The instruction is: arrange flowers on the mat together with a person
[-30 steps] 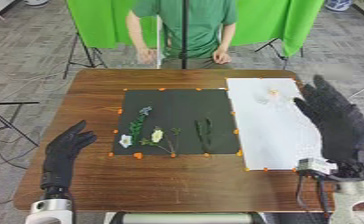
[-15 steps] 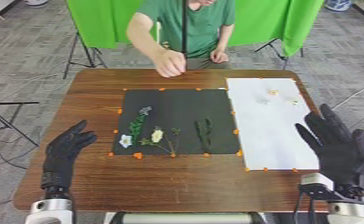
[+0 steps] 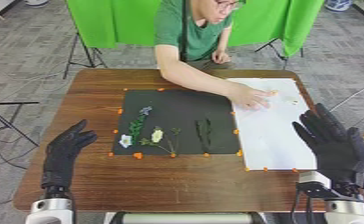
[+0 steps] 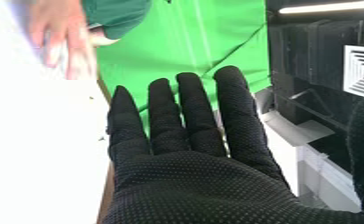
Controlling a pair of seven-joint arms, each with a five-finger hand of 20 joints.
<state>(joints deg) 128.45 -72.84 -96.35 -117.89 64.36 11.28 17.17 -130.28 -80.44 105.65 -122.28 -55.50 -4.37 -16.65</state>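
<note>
While left hand (image 3: 61,151) and right hand (image 3: 340,154) hold fingers wide, flowers (image 3: 157,135) lie between.

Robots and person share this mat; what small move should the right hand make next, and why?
Probably ease slightly back to the right: the person's hand is at the white sheet, while the open, empty right hand hovers by its right edge.

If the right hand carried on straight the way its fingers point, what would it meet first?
Probably the green cloth: the right hand's straight fingers aim at it, with the person's hand off to the side. Depth is unclear, so it may graze the white sheet first.
</note>
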